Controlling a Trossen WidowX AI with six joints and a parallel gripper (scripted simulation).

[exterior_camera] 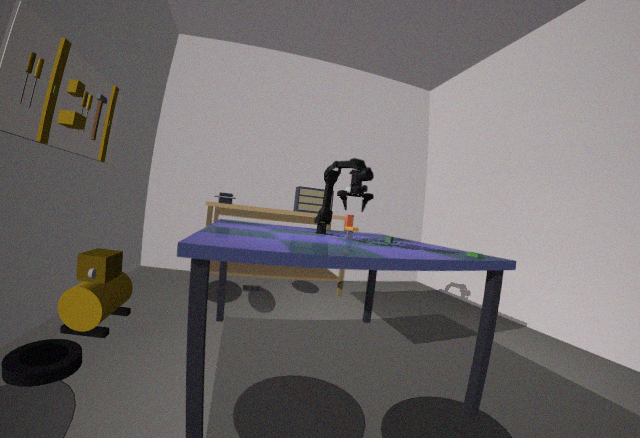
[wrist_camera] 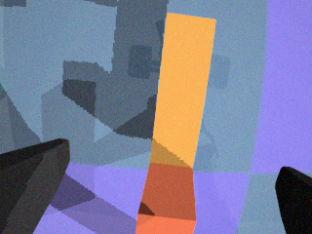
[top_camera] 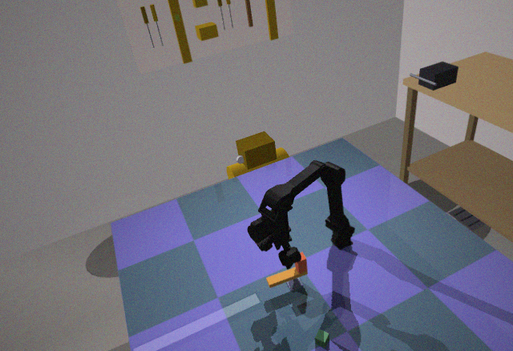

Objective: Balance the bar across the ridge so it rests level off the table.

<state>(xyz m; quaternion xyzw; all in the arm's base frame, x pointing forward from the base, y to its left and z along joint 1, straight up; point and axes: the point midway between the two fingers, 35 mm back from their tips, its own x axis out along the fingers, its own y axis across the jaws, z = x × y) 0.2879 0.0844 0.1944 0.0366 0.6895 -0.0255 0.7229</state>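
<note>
Item: bar [top_camera: 281, 278], yellow-orange, long and flat. Location: resting on the ridge [top_camera: 301, 263] near its red-orange weighted end, the rest reaching out over a teal square of the counter [top_camera: 157, 280]. In the top view the bar looks about level, raised off the counter. The support appears to sit near one end of the bar, not at its middle.

Item: ridge, pale support, under the bar; the red-orange block is a weight standing up at the bar's end.

Item: claw [exterior_camera: 354, 200], black, spread wide, holding nothing. It hangs above the ridge and the bar, apart from both; its dark fingers frame the wrist view on either side.

Task state, by judgement: placing and letting go are done. Level balance looks reached, since the red-orange block weighs down the bar's short side. If it tips, re-gripping and re-centring is left.

Other stock: small green block [top_camera: 321, 337] near the front of the counter; a second green piece [exterior_camera: 472, 254] at its far corner.

Writing, brands, labels: none readable anywhere.
</note>
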